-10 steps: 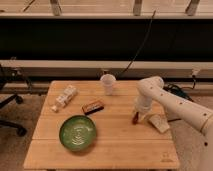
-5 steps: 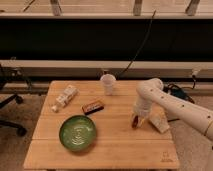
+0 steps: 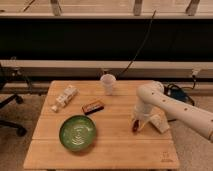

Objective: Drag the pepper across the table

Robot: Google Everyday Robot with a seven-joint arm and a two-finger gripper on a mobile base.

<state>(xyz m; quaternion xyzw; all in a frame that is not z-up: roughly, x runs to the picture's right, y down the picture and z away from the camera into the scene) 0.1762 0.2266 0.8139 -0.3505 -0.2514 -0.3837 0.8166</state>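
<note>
The pepper [image 3: 135, 128] is a small reddish-brown sliver held in my gripper at the right part of the light wooden table [image 3: 117, 150]. My gripper [image 3: 136, 124] hangs from the white arm that reaches in from the right. It points down and holds the pepper between its closed fingers. The pepper can be seen at the gripper's tip.
A green bowl [image 3: 77, 133] sits front left, with a flat brown-and-orange bar [image 3: 93, 106] behind it. A white packet [image 3: 64, 97] lies at the left and a clear cup [image 3: 107, 83] stands at the back. A dark logo [image 3: 166, 159] marks the front right corner. An office chair [image 3: 7, 107] stands beside the left edge.
The gripper has crept a little toward the table's front edge, and the reddish pepper at its tip has come with it. The other objects have stayed put.
</note>
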